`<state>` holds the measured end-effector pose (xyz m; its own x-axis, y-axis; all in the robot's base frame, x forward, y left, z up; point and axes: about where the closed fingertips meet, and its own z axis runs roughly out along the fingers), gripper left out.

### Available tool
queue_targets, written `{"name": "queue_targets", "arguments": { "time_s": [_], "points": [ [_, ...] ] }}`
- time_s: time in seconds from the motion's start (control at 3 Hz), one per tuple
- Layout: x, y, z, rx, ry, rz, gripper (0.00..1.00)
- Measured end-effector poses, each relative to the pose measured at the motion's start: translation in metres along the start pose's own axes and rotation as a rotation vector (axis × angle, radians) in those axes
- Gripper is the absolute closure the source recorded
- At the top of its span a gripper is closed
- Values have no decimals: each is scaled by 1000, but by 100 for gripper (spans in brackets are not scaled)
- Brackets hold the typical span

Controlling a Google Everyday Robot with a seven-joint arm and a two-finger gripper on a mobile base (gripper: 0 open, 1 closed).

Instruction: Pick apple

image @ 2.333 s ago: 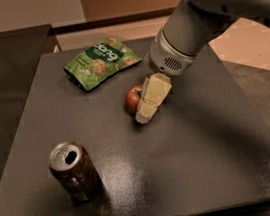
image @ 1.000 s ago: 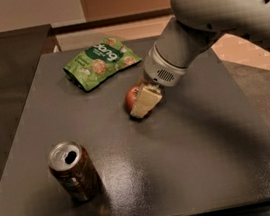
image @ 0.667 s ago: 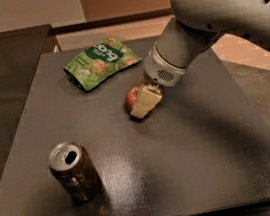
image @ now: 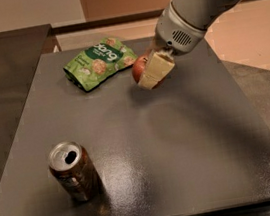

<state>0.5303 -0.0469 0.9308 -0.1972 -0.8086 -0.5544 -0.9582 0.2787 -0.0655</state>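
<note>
The small red apple (image: 138, 69) sits between the cream-coloured fingers (image: 156, 68) of my gripper (image: 149, 73). The gripper is shut on the apple and holds it a little above the dark table (image: 180, 138), over the far middle part. The front finger covers most of the apple; only its left side shows. The grey arm reaches in from the upper right.
A green snack bag (image: 100, 60) lies on the table just left of the apple. A brown open soda can (image: 72, 171) stands upright near the front left. A dark counter (image: 2, 64) runs along the left side. The floor drops away on the right.
The gripper closed around the apple on the table, then lifted it; apple and gripper now sit higher and farther back than before.
</note>
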Motion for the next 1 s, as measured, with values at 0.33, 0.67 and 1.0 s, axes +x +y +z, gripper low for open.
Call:
{"name": "queue_targets", "arguments": {
  "time_s": [0.33, 0.67, 1.0],
  "points": [
    [-8, -9, -32, 27, -24, -11, 100],
    [-21, -17, -69, 53, -80, -19, 100],
    [-22, -18, -71, 54, -83, -20, 100]
  ]
}}
